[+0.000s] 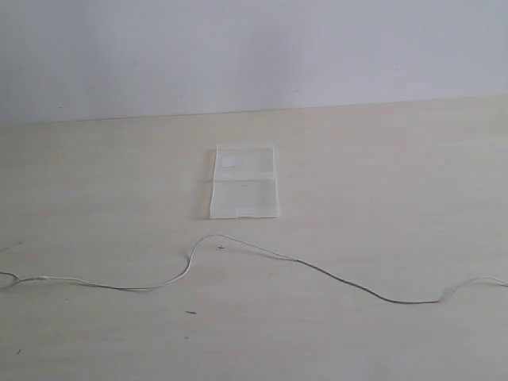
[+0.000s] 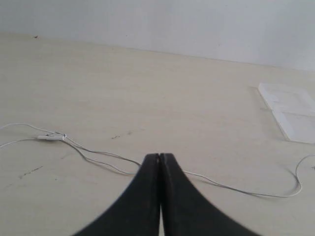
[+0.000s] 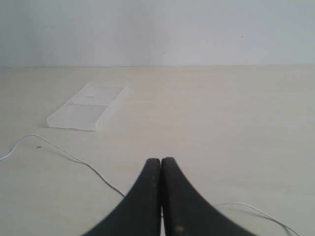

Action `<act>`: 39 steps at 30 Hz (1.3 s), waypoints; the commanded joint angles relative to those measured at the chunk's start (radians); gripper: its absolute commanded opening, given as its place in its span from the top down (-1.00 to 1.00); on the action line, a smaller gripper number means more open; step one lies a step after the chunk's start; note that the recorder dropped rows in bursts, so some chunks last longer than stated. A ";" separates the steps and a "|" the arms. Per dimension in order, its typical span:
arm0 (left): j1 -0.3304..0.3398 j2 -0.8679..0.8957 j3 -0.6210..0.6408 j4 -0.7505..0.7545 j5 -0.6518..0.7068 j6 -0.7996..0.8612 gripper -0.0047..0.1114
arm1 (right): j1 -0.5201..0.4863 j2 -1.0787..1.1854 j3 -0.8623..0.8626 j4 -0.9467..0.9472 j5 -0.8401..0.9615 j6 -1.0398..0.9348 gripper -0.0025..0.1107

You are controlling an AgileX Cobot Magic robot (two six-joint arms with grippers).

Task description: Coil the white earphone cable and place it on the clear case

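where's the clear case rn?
Exterior view: the clear case lies flat near the middle of the table, beyond the white earphone cable, apart from it.

Open worktop (image 1: pixel 413 175) flanks the clear case (image 1: pixel 244 181) on both sides. The white earphone cable (image 1: pixel 333 278) runs across the whole front, near the case but apart from it, with a narrow bare strip between them.

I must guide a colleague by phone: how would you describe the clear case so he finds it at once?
Start from the pale table below the white wall. Near its middle, on the wall side of the thin white earphone cable winding across it, lies the clear case. It alone is a flat, see-through rectangle with a crease across its middle.
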 commanded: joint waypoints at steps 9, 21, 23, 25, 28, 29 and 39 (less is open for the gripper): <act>0.002 -0.006 -0.001 -0.006 -0.002 0.003 0.92 | -0.005 -0.007 0.005 0.000 -0.006 0.004 0.96; 0.002 -0.006 -0.001 -0.006 -0.002 0.003 0.92 | -0.005 -0.007 0.005 -0.039 -0.012 -0.056 0.96; 0.002 -0.006 -0.001 -0.006 -0.002 0.003 0.92 | -0.005 -0.007 0.005 -0.066 -0.024 -0.126 0.96; 0.002 -0.006 -0.001 -0.006 -0.002 0.003 0.92 | -0.005 -0.007 0.005 -0.055 -0.088 -0.155 0.96; 0.002 -0.006 -0.001 -0.006 -0.002 0.003 0.92 | -0.005 -0.007 0.005 0.082 -0.259 -0.112 0.96; 0.002 -0.006 -0.001 -0.006 -0.002 0.003 0.92 | -0.005 -0.007 0.005 0.124 -0.312 -0.107 0.96; 0.002 -0.006 -0.001 -0.006 -0.002 0.003 0.92 | -0.005 -0.007 -0.059 0.385 -0.479 0.206 0.96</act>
